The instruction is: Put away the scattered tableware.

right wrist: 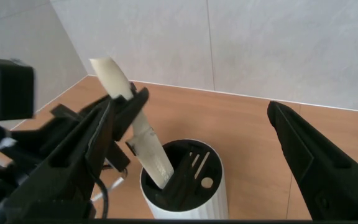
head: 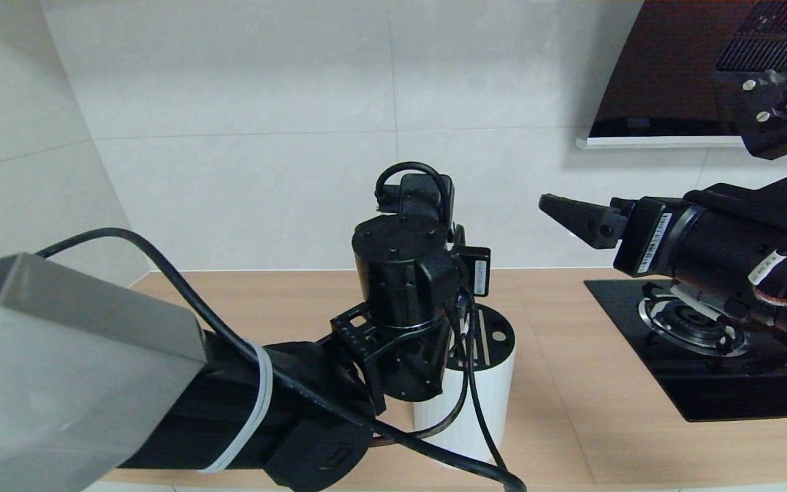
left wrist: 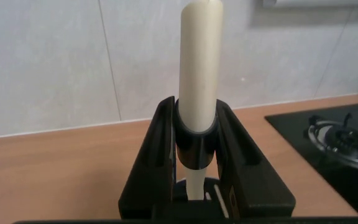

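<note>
A pale wooden worktop (head: pixel 557 410) runs along a white tiled wall (head: pixel 264 137), with a black glass gas hob (head: pixel 708 369) set into its right end beneath a dark range hood (head: pixel 660 75).

A white cylindrical knife block with a black slotted top (head: pixel 486 383) stands near the worktop's front edge, left of the hob and well apart from it. From the head camera the left arm covers most of the block's top, leaving a few slots and a round hole (head: pixel 498 336) in sight.

The right wrist camera looks across at what the arm hides: a knife with a cream handle and pale blade (right wrist: pixel 148 146) leans over the block (right wrist: pixel 223 186), handle uppermost and tilted away from the hob side. Its tip meets the black top among the slots; how deep it sits cannot be told.

The left wrist camera gives the grip itself: the left gripper (left wrist: pixel 196 109) is clamped on the handle (left wrist: pixel 199 56) just above a dark collar, with the hob (left wrist: pixel 340 140) off to one side.

The right gripper (head: pixel 568 212) hangs above the worktop between block and hob, pointing toward the block. Its fingers (right wrist: pixel 316 162) are spread wide, holding nothing.
</note>
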`<state>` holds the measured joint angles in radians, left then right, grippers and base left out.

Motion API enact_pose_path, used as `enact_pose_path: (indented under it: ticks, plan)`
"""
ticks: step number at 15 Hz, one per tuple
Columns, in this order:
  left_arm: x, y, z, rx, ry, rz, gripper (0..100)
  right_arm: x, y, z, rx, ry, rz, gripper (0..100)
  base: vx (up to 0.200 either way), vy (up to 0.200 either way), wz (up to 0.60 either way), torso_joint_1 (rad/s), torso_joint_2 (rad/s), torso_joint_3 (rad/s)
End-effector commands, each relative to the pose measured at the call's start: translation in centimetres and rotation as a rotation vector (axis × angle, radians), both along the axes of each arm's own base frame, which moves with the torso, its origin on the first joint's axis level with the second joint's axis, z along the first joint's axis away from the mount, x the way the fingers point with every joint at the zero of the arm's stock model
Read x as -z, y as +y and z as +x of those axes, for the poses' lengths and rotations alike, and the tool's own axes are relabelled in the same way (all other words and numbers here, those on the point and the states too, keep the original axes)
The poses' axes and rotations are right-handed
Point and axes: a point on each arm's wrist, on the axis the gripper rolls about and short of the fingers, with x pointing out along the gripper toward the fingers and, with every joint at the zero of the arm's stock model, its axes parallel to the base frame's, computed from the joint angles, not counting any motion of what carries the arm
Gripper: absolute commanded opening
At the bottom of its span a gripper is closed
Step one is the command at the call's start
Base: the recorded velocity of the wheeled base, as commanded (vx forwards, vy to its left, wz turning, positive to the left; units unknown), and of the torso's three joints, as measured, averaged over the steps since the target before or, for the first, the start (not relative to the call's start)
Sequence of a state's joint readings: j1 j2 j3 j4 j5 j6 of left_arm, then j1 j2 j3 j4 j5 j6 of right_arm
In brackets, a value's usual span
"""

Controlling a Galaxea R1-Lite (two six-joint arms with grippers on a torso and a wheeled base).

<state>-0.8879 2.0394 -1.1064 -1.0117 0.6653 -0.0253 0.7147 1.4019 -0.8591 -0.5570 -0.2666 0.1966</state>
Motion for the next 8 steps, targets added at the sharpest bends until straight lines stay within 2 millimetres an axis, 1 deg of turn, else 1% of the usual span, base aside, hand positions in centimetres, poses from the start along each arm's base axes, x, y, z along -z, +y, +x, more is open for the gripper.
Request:
enact_pose_path:
  ticks: [1, 3, 4, 5, 7, 8]
  plan:
    - [1.5, -0.4, 0.3, 0.000, 0.025, 0.021, 0, 0.1, 0.1, 0.1, -0.001, 0.004, -0.004, 100, 0.000, 0.000, 0.00, 0.000, 0.00, 0.000]
    - [2.4, -0.7, 0.6, 0.000, 0.041, 0.038, 0, 0.2, 0.1, 0.2, -0.001, 0.007, -0.007, 100, 0.000, 0.000, 0.00, 0.000, 0.00, 0.000]
    - [2.4, -0.7, 0.6, 0.000, 0.041, 0.038, 0, 0.2, 0.1, 0.2, -0.001, 0.007, -0.007, 100, 0.000, 0.000, 0.00, 0.000, 0.00, 0.000]
    - [4.0, -1.1, 0.9, 0.000, 0.068, 0.063, 0, 0.3, 0.2, 0.2, -0.001, 0.009, -0.009, 100, 0.000, 0.000, 0.00, 0.000, 0.00, 0.000]
    - [5.6, -1.2, 1.0, 0.000, 0.099, 0.083, 0, 0.3, 0.2, 0.2, 0.000, 0.010, -0.009, 100, 0.000, 0.000, 0.00, 0.000, 0.00, 0.000]
    - [6.0, -1.2, 1.1, -0.002, 0.106, 0.090, 0, 0.3, 0.2, 0.2, -0.001, 0.009, -0.009, 100, 0.000, 0.000, 0.00, 0.000, 0.00, 0.000]
